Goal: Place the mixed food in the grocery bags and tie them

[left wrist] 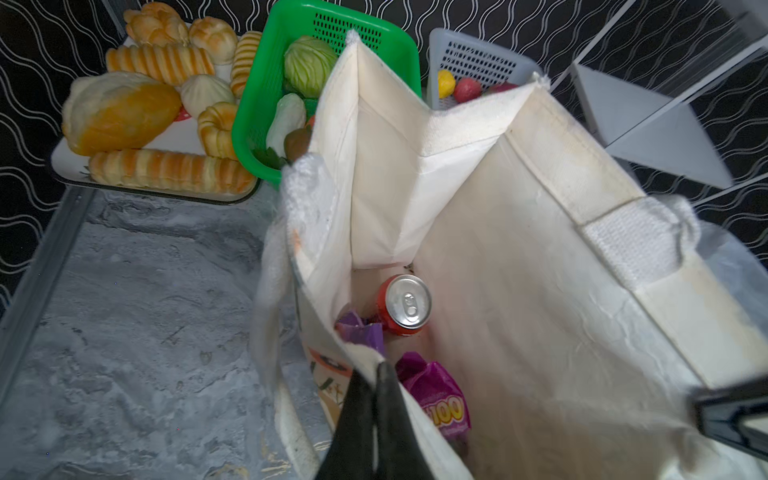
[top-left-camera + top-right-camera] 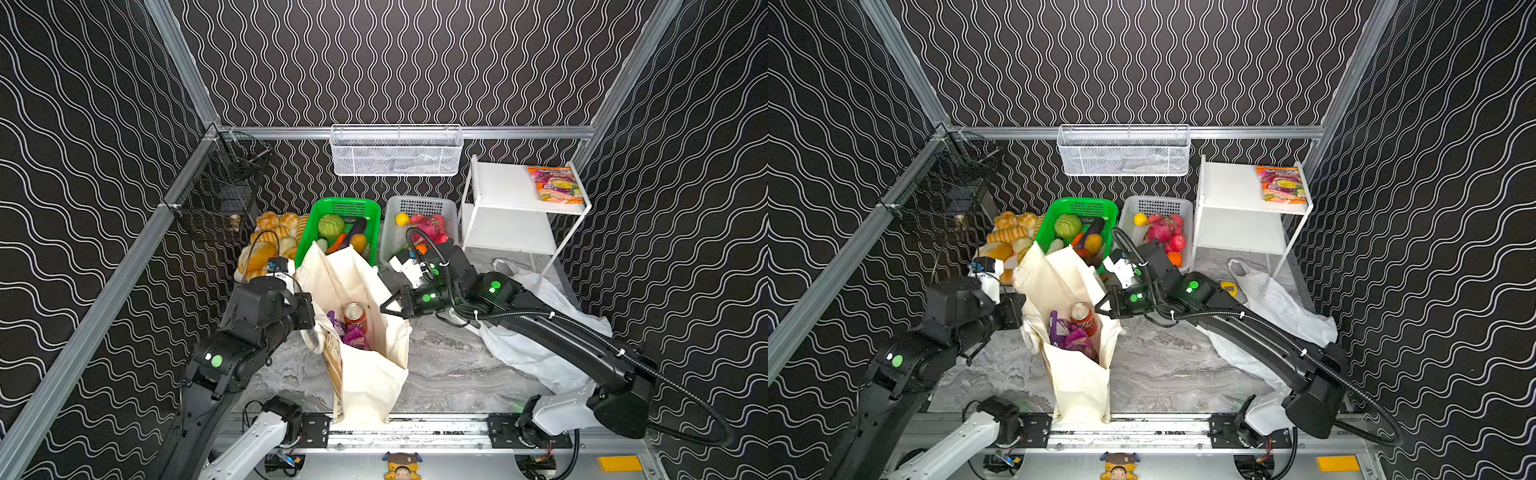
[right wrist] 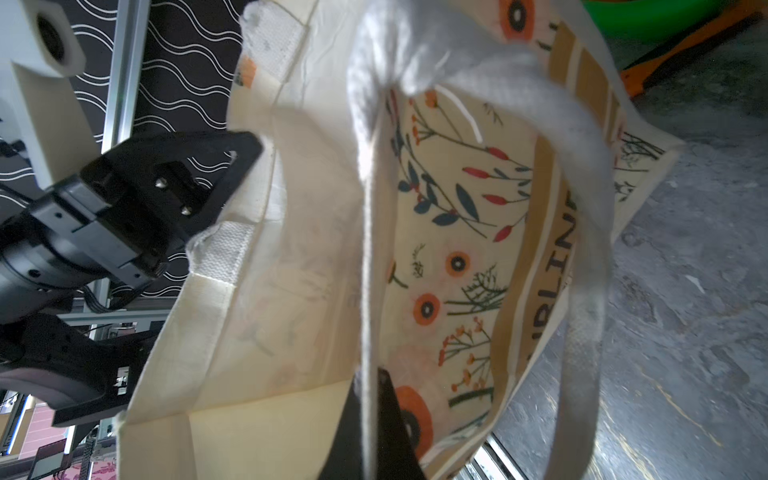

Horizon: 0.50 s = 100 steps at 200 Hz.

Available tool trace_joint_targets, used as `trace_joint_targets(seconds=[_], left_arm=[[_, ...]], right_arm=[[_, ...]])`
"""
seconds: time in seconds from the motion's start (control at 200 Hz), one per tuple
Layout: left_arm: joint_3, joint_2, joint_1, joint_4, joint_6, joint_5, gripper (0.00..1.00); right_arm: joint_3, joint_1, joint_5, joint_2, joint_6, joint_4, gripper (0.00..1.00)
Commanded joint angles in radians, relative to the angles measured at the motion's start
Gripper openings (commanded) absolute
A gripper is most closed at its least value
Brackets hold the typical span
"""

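Right now the canvas tote (image 2: pixel 365 374) stands upright at the near edge of the marble tabletop (image 2: pixel 449 365), its base against the front rail (image 2: pixel 415 428) and its mouth spread wide. Down inside, a red soda can (image 2: pixel 355 316) stands next to two purple packets (image 2: pixel 356 338). The tote's far corner rises right in front of the green basket (image 2: pixel 309 226), so there is no gap at the back. Bare marble lies open on both sides of the bag.

The left gripper (image 1: pixel 376 368) is pinched tight on the tote's left rim, with fabric between its fingers. The right gripper (image 3: pixel 370 374) is clamped just as narrowly on the opposite rim, and together they hold the opening apart. One woven handle (image 3: pixel 582 208) droops loose outside the printed panel.

Further right, the white plastic bag (image 2: pixel 536 345) lies flat and crumpled under the right arm, well apart from the tote. It reaches back toward the white shelf (image 2: pixel 511 187).
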Motion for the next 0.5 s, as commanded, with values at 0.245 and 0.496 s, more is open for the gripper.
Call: trace_joint_targets(seconds=[0.245, 0.496], left_arm=[[0.032, 0.061, 0.022, 0.068, 0.141, -0.214, 0.0], [0.028, 0.093, 0.209, 0.121, 0.137, -0.125, 0.0]], right_arm=[[0.112, 0.063, -0.01, 0.126, 0.035, 0.228, 0.0], [0.166, 0.094, 0.036, 0.201, 0.077, 0.292, 0.0]])
